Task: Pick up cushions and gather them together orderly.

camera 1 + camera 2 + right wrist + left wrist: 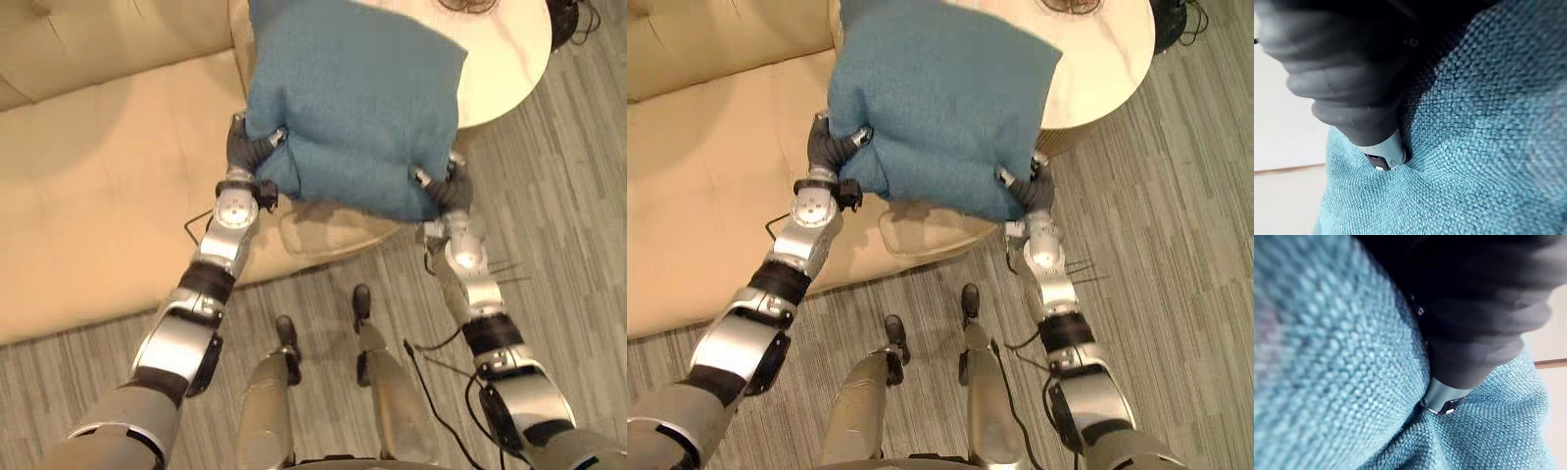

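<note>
cushion (353,108): up in the air between both hands, over the sofa's front edge
left hand (253,147): pinching the cushion's left edge
right hand (446,186): pinching its lower right corner
sofa (88,196): left, under the cushion
surface (505,59): behind right, partly behind the cushion
floor (568,196): before and right of the sofa

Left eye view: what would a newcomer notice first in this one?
A large blue cushion hangs in the upper middle, held up between both arms. The left hand pinches its lower left corner and the right hand its lower right corner. Behind it are a cream sofa on the left and a round pale table at upper right.
</note>
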Motion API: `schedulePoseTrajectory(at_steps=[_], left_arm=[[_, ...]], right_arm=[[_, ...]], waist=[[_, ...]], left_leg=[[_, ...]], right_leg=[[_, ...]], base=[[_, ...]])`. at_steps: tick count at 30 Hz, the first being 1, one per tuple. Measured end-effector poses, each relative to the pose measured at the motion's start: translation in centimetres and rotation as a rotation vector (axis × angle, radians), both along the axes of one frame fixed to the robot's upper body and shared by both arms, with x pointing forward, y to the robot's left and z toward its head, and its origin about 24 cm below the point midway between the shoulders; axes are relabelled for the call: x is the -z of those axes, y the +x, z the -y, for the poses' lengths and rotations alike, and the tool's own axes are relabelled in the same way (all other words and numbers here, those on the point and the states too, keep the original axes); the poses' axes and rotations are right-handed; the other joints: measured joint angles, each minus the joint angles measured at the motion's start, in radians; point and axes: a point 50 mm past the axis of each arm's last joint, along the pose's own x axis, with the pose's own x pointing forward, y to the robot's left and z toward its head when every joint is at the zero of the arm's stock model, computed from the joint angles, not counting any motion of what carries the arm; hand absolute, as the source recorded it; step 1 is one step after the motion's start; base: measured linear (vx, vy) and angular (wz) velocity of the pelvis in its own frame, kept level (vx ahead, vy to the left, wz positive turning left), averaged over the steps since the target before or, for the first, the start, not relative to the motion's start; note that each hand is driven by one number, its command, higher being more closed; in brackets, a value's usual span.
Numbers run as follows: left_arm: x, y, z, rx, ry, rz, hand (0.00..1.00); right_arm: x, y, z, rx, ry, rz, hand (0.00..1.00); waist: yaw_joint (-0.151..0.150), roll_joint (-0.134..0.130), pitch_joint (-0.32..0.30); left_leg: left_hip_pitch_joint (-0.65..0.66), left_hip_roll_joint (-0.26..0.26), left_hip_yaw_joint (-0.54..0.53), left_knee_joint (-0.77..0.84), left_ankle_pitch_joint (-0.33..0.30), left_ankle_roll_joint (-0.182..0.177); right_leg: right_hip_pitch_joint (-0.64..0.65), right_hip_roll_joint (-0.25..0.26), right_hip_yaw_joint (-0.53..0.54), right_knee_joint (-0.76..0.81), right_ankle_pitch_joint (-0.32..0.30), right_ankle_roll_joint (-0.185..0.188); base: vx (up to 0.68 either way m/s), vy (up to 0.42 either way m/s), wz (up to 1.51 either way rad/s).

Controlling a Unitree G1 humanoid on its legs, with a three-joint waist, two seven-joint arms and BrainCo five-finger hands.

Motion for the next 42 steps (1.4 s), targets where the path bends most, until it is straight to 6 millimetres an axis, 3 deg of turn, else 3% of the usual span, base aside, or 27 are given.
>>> schedulePoseTrajectory(at_steps=[5,9,14,17,18,19,20,21,22,24,25,26,28,30,31,34,36,38,39,42], left_arm=[[4.6,-4.2,-0.4,-0.005,-0.065,-0.085,1.0],[9.5,-9.5,-1.5,-0.053,-0.107,-0.235,1.0],[11.5,-14.3,-2.0,-0.119,-0.198,-0.305,1.0],[11.5,-14.5,-2.0,-0.121,-0.2,-0.301,1.0],[11.4,-14.5,-2.0,-0.12,-0.198,-0.299,1.0],[11.4,-14.4,-2.0,-0.118,-0.196,-0.297,1.0],[11.4,-14.4,-2.0,-0.117,-0.197,-0.296,1.0],[11.4,-14.4,-2.0,-0.117,-0.194,-0.296,1.0],[11.3,-14.4,-2.0,-0.116,-0.189,-0.294,1.0],[11.2,-14.3,-2.0,-0.114,-0.188,-0.289,1.0],[11.2,-14.2,-1.9,-0.113,-0.191,-0.286,1.0],[11.2,-14.2,-1.9,-0.113,-0.194,-0.287,1.0],[11.3,-14.3,-1.6,-0.109,-0.205,-0.29,1.0],[11.4,-14.5,-1.5,-0.109,-0.21,-0.295,1.0],[11.1,-14.2,-1.0,-0.089,-0.214,-0.286,1.0],[10.9,-14.2,0.3,-0.024,-0.229,-0.283,1.0],[10.7,-14.2,1.0,0.004,-0.251,-0.276,1.0],[10.2,-13.6,1.4,0.031,-0.247,-0.253,1.0],[9.9,-13.3,1.5,0.044,-0.25,-0.241,1.0],[9.9,-13.2,1.2,0.051,-0.249,-0.244,1.0]], right_arm=[[-0.2,-3.6,-0.5,-0.021,-0.103,0.085,1.0],[1.0,-6.6,-2.1,-0.117,-0.177,0.082,1.0],[2.5,-9.0,-3.3,-0.159,-0.204,0.054,1.0],[2.6,-9.4,-3.5,-0.162,-0.227,0.061,1.0],[2.5,-9.4,-3.6,-0.162,-0.238,0.064,1.0],[2.6,-9.4,-3.5,-0.16,-0.242,0.061,1.0],[2.7,-9.4,-3.5,-0.159,-0.242,0.057,1.0],[2.9,-9.4,-3.5,-0.156,-0.243,0.046,1.0],[3.1,-9.3,-3.4,-0.154,-0.244,0.038,1.0],[3.3,-9.3,-3.4,-0.151,-0.245,0.033,1.0],[3.3,-9.1,-3.3,-0.153,-0.25,0.036,1.0],[3.3,-9.0,-3.3,-0.153,-0.253,0.037,1.0],[3.7,-8.6,-3.0,-0.15,-0.269,0.018,1.0],[4.7,-8.2,-2.6,-0.137,-0.282,-0.03,1.0],[5.0,-8.0,-2.0,-0.106,-0.283,-0.05,1.0],[4.8,-7.7,-0.7,-0.051,-0.291,-0.052,1.0],[4.7,-7.7,0.0,-0.025,-0.291,-0.054,1.0],[4.6,-7.6,0.4,0.0,-0.279,-0.052,1.0],[4.6,-7.6,0.5,0.019,-0.26,-0.052,1.0],[4.7,-7.6,0.1,0.026,-0.229,-0.052,1.0]], waist=[[-0.003,0.0,-0.005],[0.007,-0.001,-0.118],[0.037,-0.004,-0.188],[0.052,-0.004,-0.188],[0.052,-0.005,-0.189],[0.046,-0.01,-0.191],[0.043,-0.012,-0.192],[0.039,-0.012,-0.192],[0.037,-0.015,-0.194],[0.045,-0.029,-0.205],[0.058,-0.026,-0.21],[0.068,-0.016,-0.216],[0.112,0.042,-0.221],[0.107,0.058,-0.227],[0.101,0.044,-0.226],[0.093,0.03,-0.221],[0.05,0.037,-0.227],[0.03,0.046,-0.232],[0.028,0.036,-0.232],[0.037,0.027,-0.235]], left_leg=[[0.094,-0.008,-0.017,-0.048,0.009,-0.006],[0.159,-0.008,-0.019,-0.097,0.011,-0.009],[0.248,-0.024,0.004,-0.135,0.021,-0.004],[0.241,-0.033,0.008,-0.121,0.022,0.001],[0.236,-0.035,0.008,-0.121,0.032,0.023],[0.229,-0.039,0.004,-0.126,0.047,0.042],[0.223,-0.041,-0.009,-0.125,0.056,0.045],[0.22,-0.043,-0.051,-0.126,0.077,0.044],[0.216,-0.046,-0.106,-0.125,0.099,0.036],[0.17,-0.062,-0.187,-0.134,0.146,0.019],[0.13,-0.065,-0.225,-0.156,0.189,0.004],[0.109,-0.061,-0.243,-0.176,0.211,-0.006],[0.047,-0.008,-0.314,-0.219,0.289,-0.043],[0.056,0.023,-0.308,-0.295,0.296,-0.048],[0.041,0.032,-0.202,-0.3,0.205,-0.021],[0.004,0.015,-0.032,-0.129,0.182,0.012],[0.035,0.016,0.057,0.012,0.123,0.051],[0.088,0.024,0.132,-0.054,0.054,0.034],[0.082,0.019,0.158,-0.069,0.082,0.04],[0.064,-0.006,0.143,-0.034,0.059,0.07]], right_leg=[[0.089,0.004,0.0,-0.018,-0.004,0.006],[0.142,0.003,0.01,-0.032,-0.023,0.019],[0.19,-0.006,0.033,-0.009,-0.041,0.033],[0.164,-0.024,0.032,0.064,-0.072,0.061],[0.137,-0.027,0.029,0.111,-0.077,0.069],[0.111,-0.042,0.022,0.199,-0.144,0.077],[0.087,-0.049,0.013,0.304,-0.204,0.048],[0.078,-0.06,0.0,0.474,-0.305,0.029],[0.098,-0.068,-0.006,0.595,-0.376,0.051],[0.142,-0.068,0.002,0.602,-0.442,0.059],[0.158,-0.05,0.003,0.515,-0.458,0.052],[0.168,-0.039,-0.007,0.46,-0.461,0.047],[0.17,0.022,-0.075,0.351,-0.413,0.006],[0.167,0.04,-0.149,0.37,-0.404,-0.016],[0.165,0.009,-0.187,0.354,-0.39,-0.031],[0.15,-0.072,-0.245,0.344,-0.376,-0.029],[0.148,-0.122,-0.31,0.332,-0.353,-0.01],[0.148,-0.137,-0.344,0.308,-0.332,0.009],[0.149,-0.144,-0.348,0.287,-0.314,0.024],[0.178,-0.151,-0.342,0.244,-0.278,0.048]], base=[[0.05,0.008,0.1],[0.05,0.007,0.04],[0.0,0.028,-0.08],[-0.13,0.037,-0.04],[-0.18,0.04,0.23],[-0.17,0.03,0.36],[-0.17,-0.017,0.73],[-0.09,-0.05,1.04],[-0.07,-0.083,1.14],[-0.13,-0.219,1.27],[-0.21,-0.246,1.13],[-0.22,-0.163,0.78],[-0.26,-0.14,0.6],[-0.28,-0.16,0.92],[-0.26,-0.108,1.18],[-0.23,0.034,0.96],[-0.2,0.155,1.0],[-0.12,0.198,0.86],[-0.1,0.182,0.67],[-0.06,0.198,0.3]])
